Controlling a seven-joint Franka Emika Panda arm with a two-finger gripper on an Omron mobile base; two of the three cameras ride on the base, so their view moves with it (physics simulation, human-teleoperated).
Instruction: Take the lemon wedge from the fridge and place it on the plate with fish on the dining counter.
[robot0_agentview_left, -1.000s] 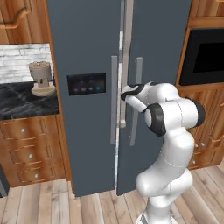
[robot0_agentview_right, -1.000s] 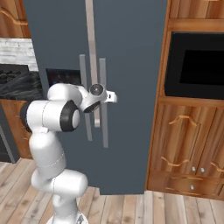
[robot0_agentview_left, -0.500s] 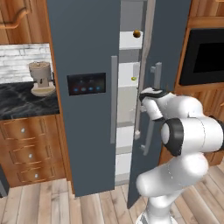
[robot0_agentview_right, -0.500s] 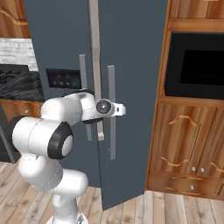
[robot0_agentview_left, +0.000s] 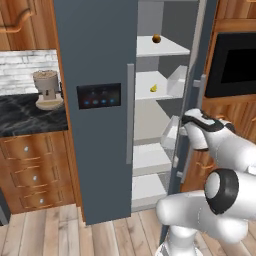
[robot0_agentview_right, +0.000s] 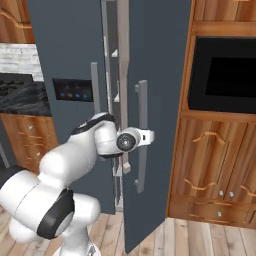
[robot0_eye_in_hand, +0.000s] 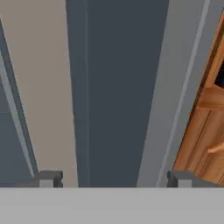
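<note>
The fridge has its right door swung open, showing white shelves. The lemon wedge lies on the second shelf, a tiny yellow piece. My gripper hovers at the open door's edge beside its long grey handle, below and to the right of the wedge. In the hand view my gripper is open, its fingertips wide apart before the dark door face, clasping nothing. The plate with fish and the dining counter are out of view.
A small brown ball sits on the top shelf. A coffee machine stands on the black side counter to the left. A black wall oven and wooden cabinets flank the open door on the right.
The right fridge door has swung from nearly closed to wide open as my arm pulled it rightward. My fingers have spread and let go of the handle.
</note>
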